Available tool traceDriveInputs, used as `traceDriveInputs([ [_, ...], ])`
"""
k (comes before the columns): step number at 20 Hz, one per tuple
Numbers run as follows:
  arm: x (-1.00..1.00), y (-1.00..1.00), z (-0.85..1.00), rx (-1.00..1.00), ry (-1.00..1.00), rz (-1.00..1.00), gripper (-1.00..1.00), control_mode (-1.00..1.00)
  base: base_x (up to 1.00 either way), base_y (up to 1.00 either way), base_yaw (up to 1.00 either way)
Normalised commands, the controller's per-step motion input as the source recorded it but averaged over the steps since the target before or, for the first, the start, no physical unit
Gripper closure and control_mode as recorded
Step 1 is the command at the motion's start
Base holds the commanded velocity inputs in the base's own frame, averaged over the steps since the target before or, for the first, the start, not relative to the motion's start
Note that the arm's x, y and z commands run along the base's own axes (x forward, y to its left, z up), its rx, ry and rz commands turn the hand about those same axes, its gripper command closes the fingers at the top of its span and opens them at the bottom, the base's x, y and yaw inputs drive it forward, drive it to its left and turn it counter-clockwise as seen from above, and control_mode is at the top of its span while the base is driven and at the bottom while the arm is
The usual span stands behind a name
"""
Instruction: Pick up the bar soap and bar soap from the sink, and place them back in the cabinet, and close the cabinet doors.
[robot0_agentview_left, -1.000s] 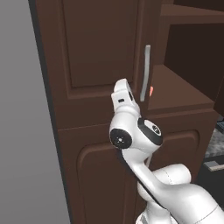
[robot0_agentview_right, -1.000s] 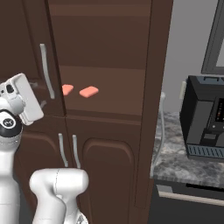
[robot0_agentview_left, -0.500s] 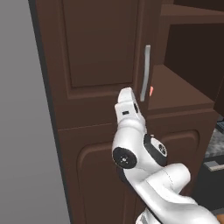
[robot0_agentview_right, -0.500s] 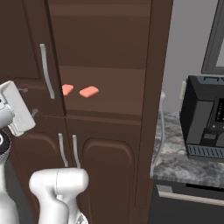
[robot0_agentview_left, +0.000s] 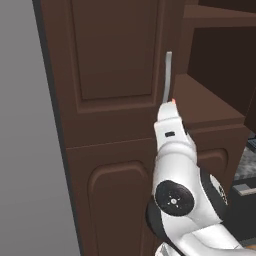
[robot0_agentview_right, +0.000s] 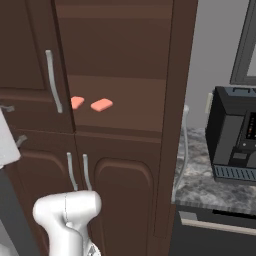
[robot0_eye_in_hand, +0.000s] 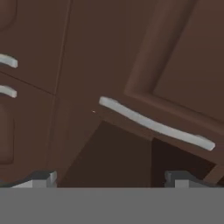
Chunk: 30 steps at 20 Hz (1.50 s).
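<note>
Gripper open, its two dark tips set wide apart at the bottom of the hand view and holding nothing. Between and just above them we see the long silver handle of the left door, lying slantwise across the view with a dark gap of cabinet interior beneath it.

Over the last second the arm has drawn back. In the left base view the hand has moved from higher and further left to where it overlaps the bottom end of that handle. In the right base view it has slid almost out at the left edge. We cannot tell from these views whether the tips touch the handle; they look near but apart.

Nothing else has shifted. Both soaps lie in the cabinet, on the shelf near its front left corner: the flat bar soap in the open, the rounded bar soap just beside it and partly hidden by the left door's edge.

We judge that the carrying part of the task is done and only the closing of the right door is left. The left door is shut and the right door stands open, and the hand is now backing away from the left door's handle. The main risk is a glancing contact that slides off the right door's slim bar instead of swinging the door shut.
</note>
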Motion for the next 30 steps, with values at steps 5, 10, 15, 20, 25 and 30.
traceDriveInputs([
  [5, -0.6, -0.57, 0.25, 0.0, 0.0, 0.08, -1.0, -1.0, 0.0, 0.0, 0.0],
  [10, -0.39, -0.52, 0.13, 0.0, -0.04, 0.13, -1.0, -1.0, 0.0, 0.0, 0.0],
  [15, -0.29, -0.58, 0.01, 0.03, -0.11, 0.2, -1.0, -1.0, 0.0, 0.0, 0.0],
  [20, -0.33, -0.65, 0.06, 0.06, -0.13, 0.14, -1.0, -1.0, 0.0, 0.0, 0.0],
  [25, -0.37, -0.65, 0.01, 0.06, -0.13, 0.1, -1.0, -1.0, 0.0, 0.0, 0.0],
  [30, -0.23, -0.43, 0.0, 0.12, -0.07, 0.0, -1.0, -1.0, 0.0, 0.0, 0.0],
])
